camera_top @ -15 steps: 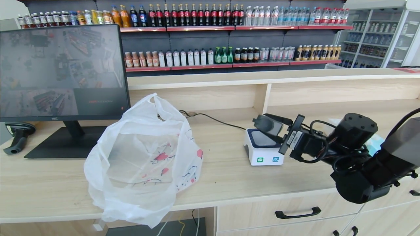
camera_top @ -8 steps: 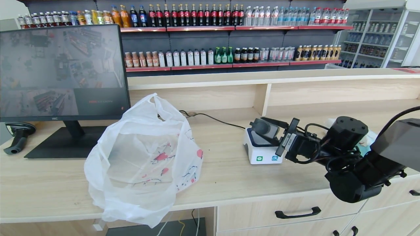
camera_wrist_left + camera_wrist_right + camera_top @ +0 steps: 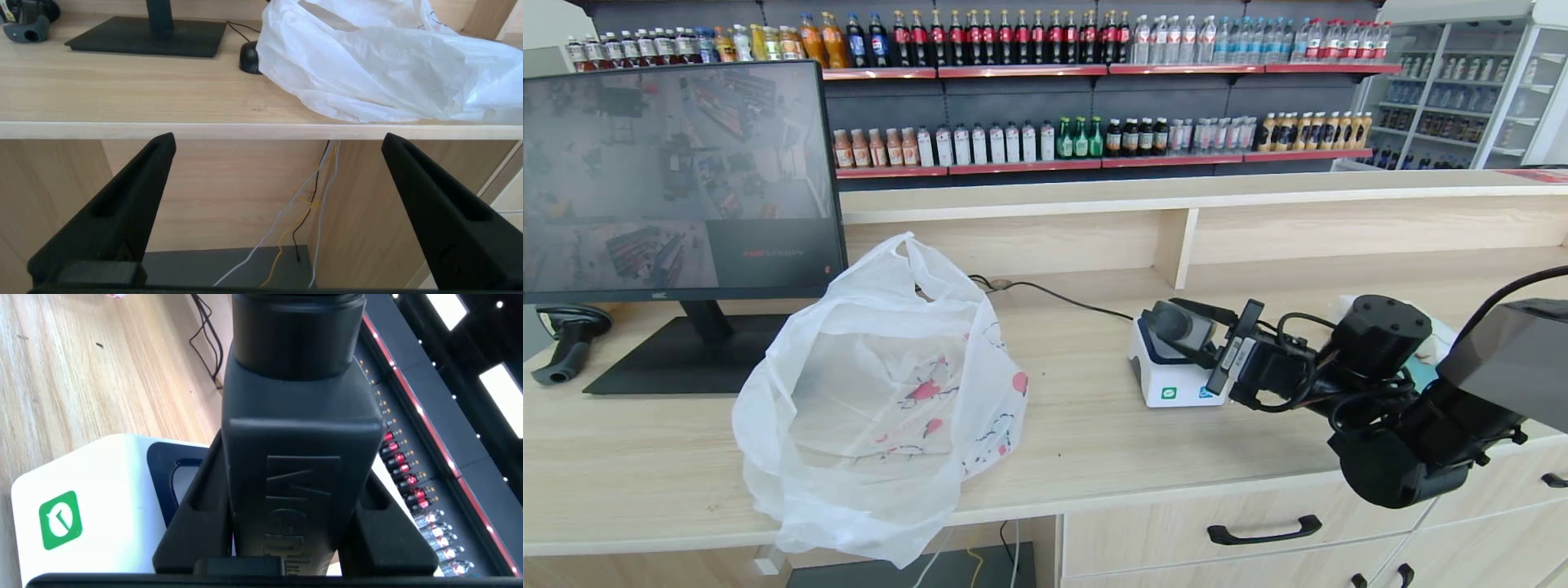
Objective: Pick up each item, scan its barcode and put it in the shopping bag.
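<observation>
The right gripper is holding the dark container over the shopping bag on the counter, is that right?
No. The right gripper holds the dark container over the white scanner on the counter, not the shopping bag; the head view shows it.

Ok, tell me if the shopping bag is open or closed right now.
Open. The shopping bag stands on the counter with its mouth gaping wide toward the robot and its handles untied.
</observation>
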Controlling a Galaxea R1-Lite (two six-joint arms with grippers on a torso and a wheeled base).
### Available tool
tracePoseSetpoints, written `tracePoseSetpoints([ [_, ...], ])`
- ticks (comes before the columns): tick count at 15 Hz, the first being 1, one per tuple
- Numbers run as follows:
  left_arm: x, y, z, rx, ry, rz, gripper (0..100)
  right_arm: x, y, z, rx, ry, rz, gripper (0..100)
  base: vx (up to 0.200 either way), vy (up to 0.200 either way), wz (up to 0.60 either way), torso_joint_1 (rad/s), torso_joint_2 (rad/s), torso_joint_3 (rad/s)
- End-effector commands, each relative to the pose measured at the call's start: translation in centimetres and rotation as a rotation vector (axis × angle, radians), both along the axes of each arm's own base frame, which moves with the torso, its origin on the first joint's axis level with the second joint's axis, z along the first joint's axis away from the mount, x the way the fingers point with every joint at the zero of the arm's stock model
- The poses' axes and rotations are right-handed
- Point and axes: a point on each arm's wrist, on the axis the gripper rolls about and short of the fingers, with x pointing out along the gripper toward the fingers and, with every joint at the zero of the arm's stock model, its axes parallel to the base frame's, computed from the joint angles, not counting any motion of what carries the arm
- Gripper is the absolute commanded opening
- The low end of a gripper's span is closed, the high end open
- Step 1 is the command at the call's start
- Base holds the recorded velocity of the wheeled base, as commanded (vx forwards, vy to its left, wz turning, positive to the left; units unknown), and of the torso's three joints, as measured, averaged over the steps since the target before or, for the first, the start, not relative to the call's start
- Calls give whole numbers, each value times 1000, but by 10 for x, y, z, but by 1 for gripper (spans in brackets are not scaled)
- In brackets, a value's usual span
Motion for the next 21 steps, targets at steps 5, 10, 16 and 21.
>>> tracePoseSetpoints([
  [5,0,0,0,-1,-1,-1,100,1,1,0,0,-3,1,0,0,0,0,0,0,0],
  [10,0,0,0,1,2,-1,100,-7,14,16,37,-12,44,0,0,0,0,0,0,0],
  [16,0,0,0,-1,2,1,100,-30,17,52,291,110,-114,0,0,0,0,0,0,0],
  [21,0,0,0,-1,2,1,100,-63,36,84,633,286,-119,0,0,0,0,0,0,0],
])
